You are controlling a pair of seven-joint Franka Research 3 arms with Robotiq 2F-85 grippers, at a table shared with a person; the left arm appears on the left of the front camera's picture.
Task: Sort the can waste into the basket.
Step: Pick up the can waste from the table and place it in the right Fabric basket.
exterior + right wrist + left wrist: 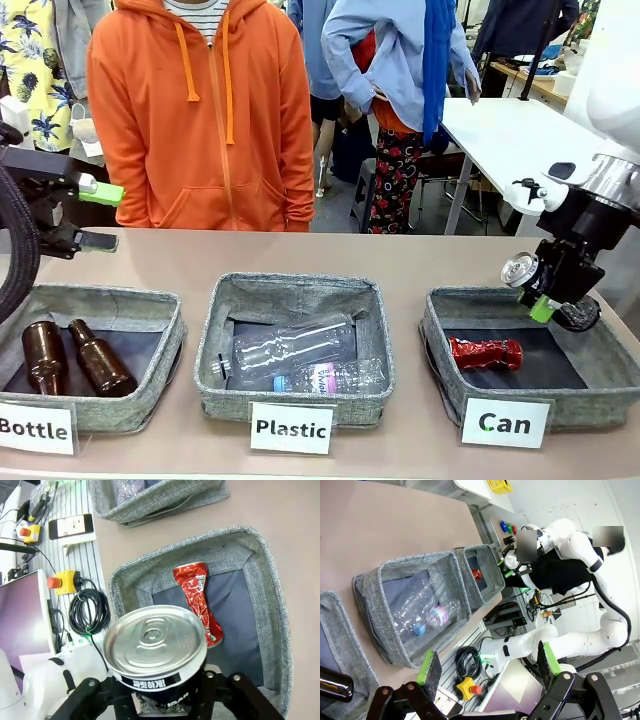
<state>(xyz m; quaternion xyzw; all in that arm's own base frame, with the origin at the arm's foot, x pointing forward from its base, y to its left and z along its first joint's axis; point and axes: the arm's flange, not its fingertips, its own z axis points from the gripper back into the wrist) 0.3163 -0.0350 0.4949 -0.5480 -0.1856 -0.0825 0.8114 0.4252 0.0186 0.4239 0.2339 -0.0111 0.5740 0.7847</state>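
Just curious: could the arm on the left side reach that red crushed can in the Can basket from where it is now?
Probably not easily. The left gripper hangs open by the Bottle basket, while the red can lies across the table, with the right gripper and its black can over that Can basket.

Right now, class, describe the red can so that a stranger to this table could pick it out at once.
Three grey baskets stand in a row along the near edge of the table; go to the basket at the right end, labelled "Can". The red can lies crushed on its side on the dark floor. It is shiny red, while the other can, black with a silver top, sits up in the right gripper.
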